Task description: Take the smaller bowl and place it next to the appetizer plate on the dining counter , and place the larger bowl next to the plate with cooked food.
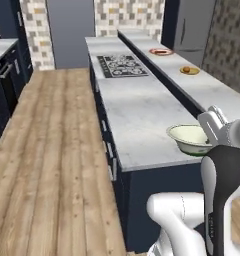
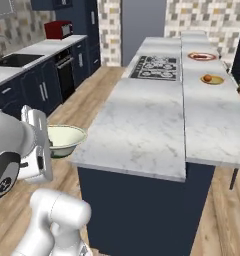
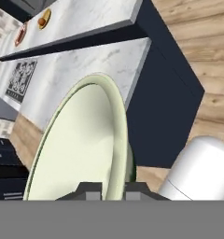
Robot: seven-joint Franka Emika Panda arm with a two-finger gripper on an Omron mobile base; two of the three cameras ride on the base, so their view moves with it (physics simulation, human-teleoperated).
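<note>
My gripper (image 3: 111, 190) is shut on the rim of the smaller bowl (image 3: 81, 144), cream inside and pale green outside. The smaller bowl (image 1: 188, 137) (image 2: 65, 138) hangs in the air by the near end of the dining counter (image 1: 137, 115) (image 2: 142, 120), roughly level with its marble top. The gripper (image 1: 207, 143) (image 2: 50, 143) holds the bowl at the side nearest the arm. Far along the counter's raised ledge lie the yellow appetizer plate (image 1: 189, 70) (image 2: 212, 79) (image 3: 43, 19) and, beyond it, the red-rimmed plate with cooked food (image 1: 161, 51) (image 2: 202, 56). The larger bowl is out of view.
A black cooktop (image 1: 122, 65) (image 2: 156, 67) is set into the counter's lower top. Across the wooden floor runs a navy cabinet row with an oven (image 2: 66, 70), a sink (image 2: 14, 60) and a red appliance (image 2: 58, 29). A grey fridge (image 1: 192, 25) stands at the back right.
</note>
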